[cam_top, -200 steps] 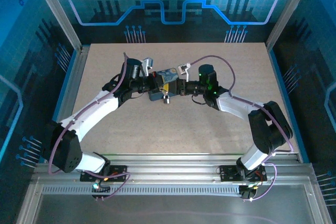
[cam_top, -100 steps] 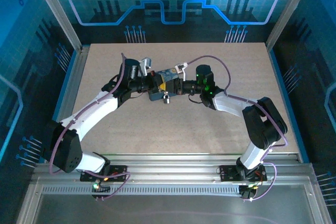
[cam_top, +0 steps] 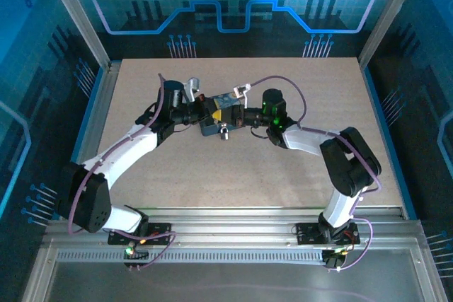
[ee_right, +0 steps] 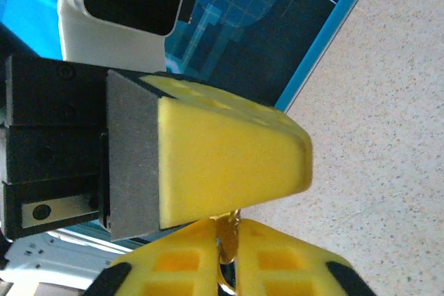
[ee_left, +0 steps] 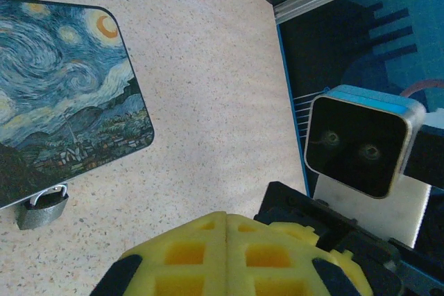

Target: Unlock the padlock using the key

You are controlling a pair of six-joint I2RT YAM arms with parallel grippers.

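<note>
Padlock (ee_left: 43, 207) first: it is small, with a dull silver-grey body and a bright curved shackle. In the left wrist view it hangs at the lower edge of the box (ee_left: 66, 95), right against its rim. The shackle appears closed, though it is too small to be sure. The box lid carries a swirling night-sky painting in blues, with yellow stars and an orange crescent near one rounded corner. From the overhead camera the padlock sits just at the near side of the box, lying on the speckled beige table (cam_top: 283, 175).

Both arms meet at the box. The left gripper (cam_top: 205, 112) reaches in over its left end and the right gripper (cam_top: 239, 117) over its right end, and the two sets of yellow foam pads are close together above the lid.

The left gripper's pads are pressed flat together with no gap between them; whether anything sits between them cannot be told. In the right wrist view these pads show as a yellow wedge, its tip pointing to the right, above the right gripper's own fingers (ee_right: 277, 265).

The right gripper's pads are drawn narrow, pinching a thin brass-coloured strip, the key (ee_right: 225, 237), which stands edge-on in the seam between them. Its teeth and head cannot be made out.
</note>
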